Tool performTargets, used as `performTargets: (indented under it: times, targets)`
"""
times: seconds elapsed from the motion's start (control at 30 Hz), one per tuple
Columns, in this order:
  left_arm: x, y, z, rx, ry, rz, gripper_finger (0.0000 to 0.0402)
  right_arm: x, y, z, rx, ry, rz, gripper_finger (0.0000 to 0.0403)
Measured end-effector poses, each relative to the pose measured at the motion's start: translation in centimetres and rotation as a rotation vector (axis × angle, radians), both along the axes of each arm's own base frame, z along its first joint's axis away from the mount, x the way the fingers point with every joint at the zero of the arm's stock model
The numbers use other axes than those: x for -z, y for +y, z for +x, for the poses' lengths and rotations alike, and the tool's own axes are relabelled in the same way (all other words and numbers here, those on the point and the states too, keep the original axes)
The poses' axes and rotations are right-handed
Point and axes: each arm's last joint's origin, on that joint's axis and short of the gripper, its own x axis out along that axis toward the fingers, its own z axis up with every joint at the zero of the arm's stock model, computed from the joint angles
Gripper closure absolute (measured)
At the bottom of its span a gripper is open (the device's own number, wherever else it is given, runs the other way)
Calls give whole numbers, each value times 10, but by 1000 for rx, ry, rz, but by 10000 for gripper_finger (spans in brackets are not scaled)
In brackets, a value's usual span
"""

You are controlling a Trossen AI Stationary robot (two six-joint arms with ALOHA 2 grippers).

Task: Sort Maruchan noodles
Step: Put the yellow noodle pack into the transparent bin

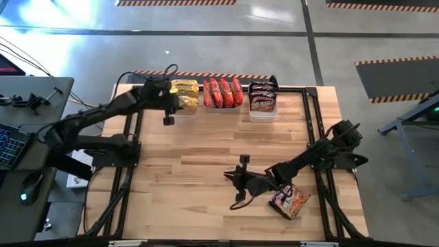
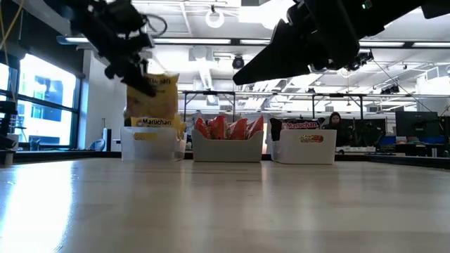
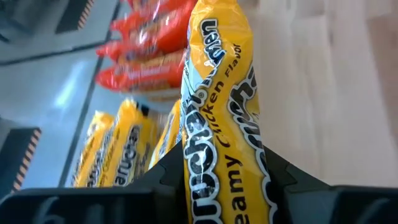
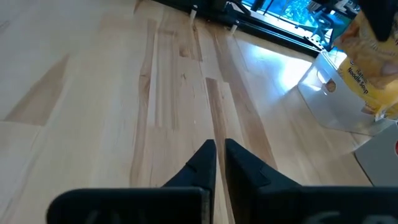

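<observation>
Left gripper (image 3: 217,186), jaws clamped on a yellow packet (image 3: 217,106), hovers above the yellow-packet tub (image 2: 148,144). Right gripper (image 4: 219,163), jaws together and empty, hangs over the desk (image 1: 206,151) well apart from that tub, beside a dark packet (image 1: 289,200).

You get bright overhead ceiling lights (image 2: 214,15); glare streaks the wooden table (image 4: 273,68); arms silhouette dark in the low view; the near tabletop blurs.
</observation>
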Motion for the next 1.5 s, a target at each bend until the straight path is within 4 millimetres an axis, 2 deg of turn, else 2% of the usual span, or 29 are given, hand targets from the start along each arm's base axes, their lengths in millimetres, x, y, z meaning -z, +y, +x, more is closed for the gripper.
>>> performTargets:
  times: [0.27,0.5,0.7,0.87,1.13,1.33,1.5]
  targets:
    - [29,37,1,-32,53,-81,307,1,0,0,3,6,-6,387]
    - [47,52,9,-38,81,-88,296,1,0,0,-1,8,-12,387]
    - [52,55,11,-63,101,-86,246,1,0,0,-10,12,-20,387]
    - [47,55,9,-102,107,-45,226,1,0,0,-10,12,-19,387]
    - [38,48,8,-92,86,-18,233,1,1,0,-32,18,-7,387]
    - [49,47,12,-81,137,-62,252,1,1,0,-37,21,-13,387]
    - [51,46,16,-119,176,-22,256,1,1,0,-42,22,-7,387]
